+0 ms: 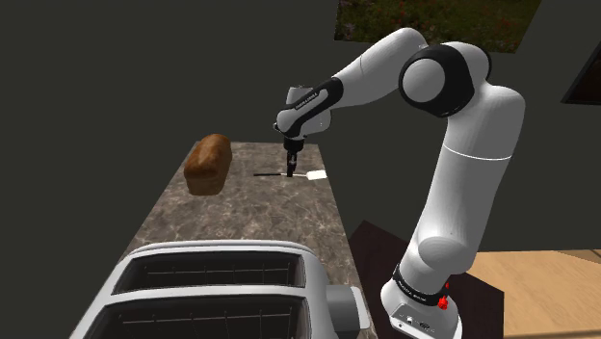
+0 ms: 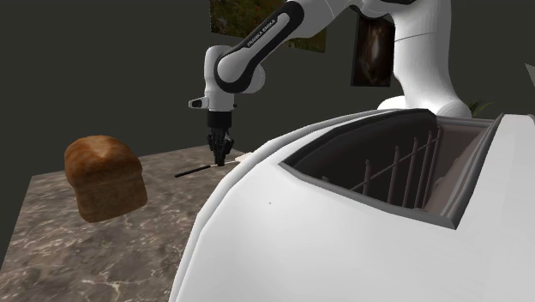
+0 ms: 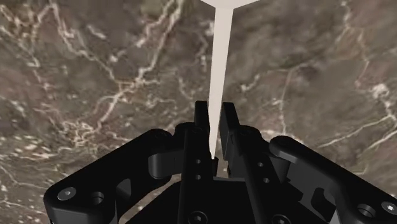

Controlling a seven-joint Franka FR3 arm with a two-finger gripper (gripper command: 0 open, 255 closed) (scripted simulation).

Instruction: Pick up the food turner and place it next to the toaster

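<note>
**Operator:** Item one, the tool?

**Clerk:** Your gripper (image 3: 215,109): black, two fingers (image 3: 229,121), pointing straight down at the far end of the counter (image 1: 241,217). In the wrist view the fingers are closed on the thin pale shaft of the turner (image 1: 315,175), one on each side and touching it.

**Operator:** Item two, the turner itself?

**Clerk:** One turner with a dark handle and a pale blade. In the shoulder view the handle points to the left of your gripper and the blade to the right. It sits low over the brown marbled counter. You cannot tell from these views whether it rests on the stone or is just clear of it.

**Operator:** Item three, the toaster?

**Clerk:** One toaster (image 1: 222,252): white, two open slots, at the near end of the counter and well apart from the turner.

**Operator:** Anything else?

**Clerk:** One brown loaf (image 1: 208,164) on the counter, to the shoulder view's left of the turner and not touching it. One white arm (image 1: 472,164) rises from the stand (image 1: 424,313) and bends over to the gripper.
</note>
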